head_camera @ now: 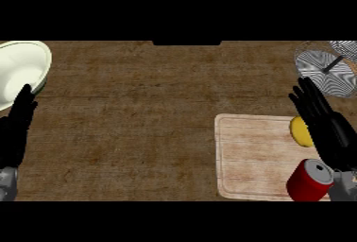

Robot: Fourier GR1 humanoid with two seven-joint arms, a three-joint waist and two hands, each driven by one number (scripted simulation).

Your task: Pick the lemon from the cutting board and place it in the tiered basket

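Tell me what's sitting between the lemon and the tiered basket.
In the head view, the right hand, fingers straight, lies across that stretch above bare counter; nothing else sits between the lemon and the tiered basket.

Near right of the desk: cutting board, bearing lemon at its right edge and can at near right corner. Far right, behind the board: tiered basket. Far left: bowl.

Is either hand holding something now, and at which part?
Nothing is held. The right hand has straight fingers partly over the lemon, not curled round it; the left hand rests open at the left edge.
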